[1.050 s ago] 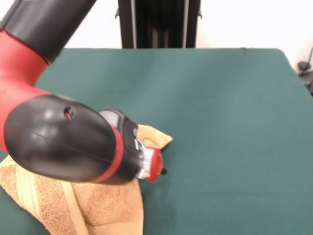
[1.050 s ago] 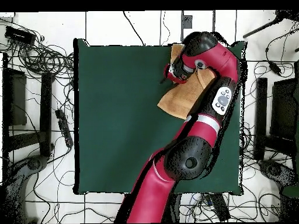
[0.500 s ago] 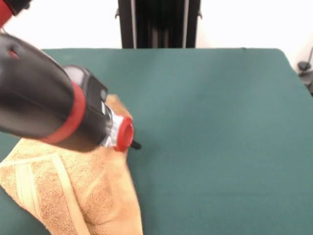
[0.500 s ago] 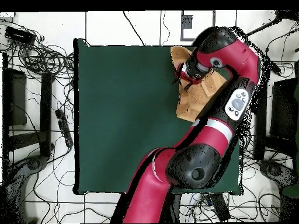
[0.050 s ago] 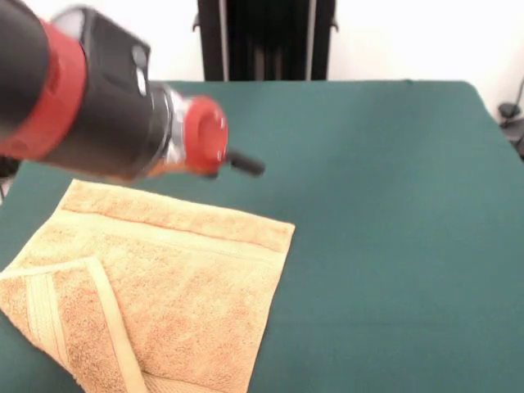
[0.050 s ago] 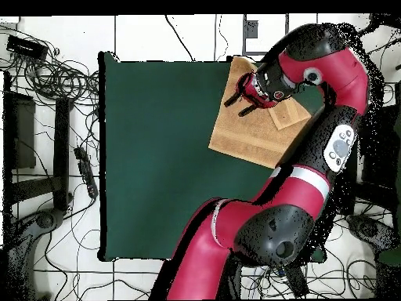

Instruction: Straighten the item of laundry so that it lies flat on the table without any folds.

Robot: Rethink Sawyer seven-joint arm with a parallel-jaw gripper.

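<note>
The towel [image 5: 172, 278] lies near one corner of the worktop [image 5: 385, 213], spread over most of its area, but one corner remains folded back over the body of the cloth, forming a triangular flap with the woven band showing on top; the task is judged incomplete on that account. The main risk from this position is a poorly placed next grasp: if the pincer [image 5: 244, 164] takes both the flap and the layer beneath it, a pull is likely to drag the whole cloth rather than open the fold. The front view shows the towel running off the lower frame edge, so the worktop margin on that side cannot be checked, and a drag in that direction may carry cloth over the edge. The pincer hangs above the worktop, clear of the towel in the front view, with nothing between its tips. Its jaws stand apart, as the overhead view shows, though in the front view only a dark tip projects from the red collar.
</note>
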